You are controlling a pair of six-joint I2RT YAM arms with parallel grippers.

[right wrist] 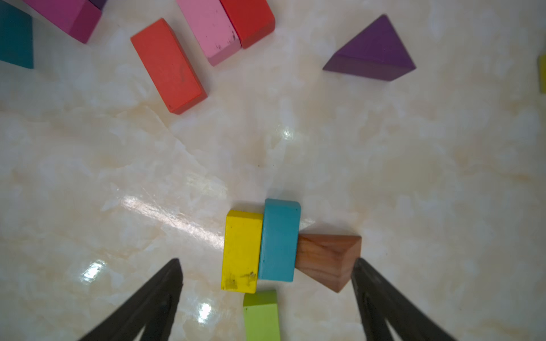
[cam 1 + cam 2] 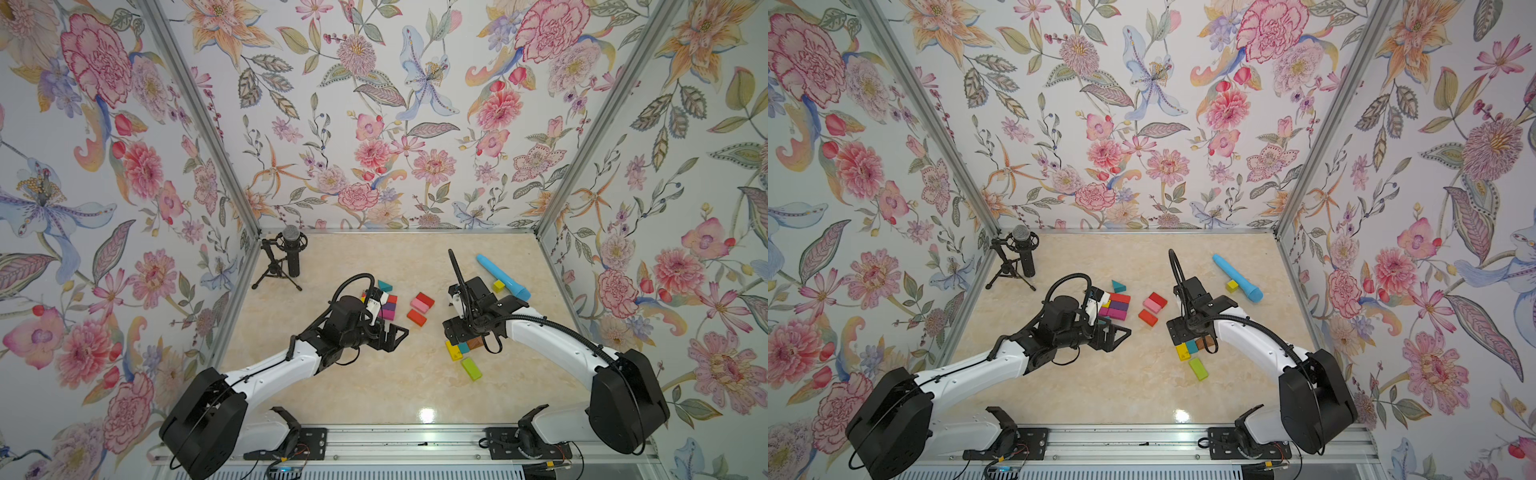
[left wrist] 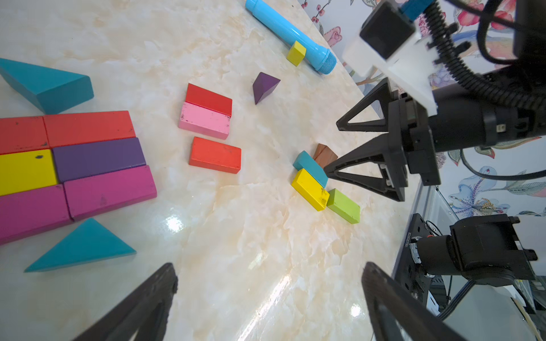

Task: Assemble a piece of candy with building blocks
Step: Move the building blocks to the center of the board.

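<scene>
My right pincer [image 1: 266, 261] hangs low over the bench [image 1: 413, 177], fingers wide apart and nothing in them. Between the fingers lie a yellow brick [image 1: 242, 251] and a teal brick [image 1: 279, 239], long sides touching. A brown wedge [image 1: 328, 259] butts the teal brick's other side, its outer corner just beside one finger. I judge this a small sweet half made, with the body and one wrapper end down and the other end wanting. The purple wedge [image 1: 375, 50], alone and well ahead of this pincer, looks the likely match. A green brick [image 1: 261, 316] lies just behind the yellow one, nearer my wrist.

My left pincer [image 3: 270, 267] is likewise spread and empty. Just beyond it sits a larger slab [image 3: 88, 165] of red, yellow, purple and magenta bricks packed edge to edge, with a teal wedge [image 3: 47, 85] on each flank. It seems near finished, though part of it runs out of view. A pink brick [image 3: 205, 121], a red brick [image 3: 209, 99] and an orange brick [image 3: 215, 155] lie loose between my two pincers.

All are matte painted wood, chipped at the corners. The brown wedge shows varnished grain. The bench is glossy marble-pattern, so I expect the pieces to slide easily.
</scene>
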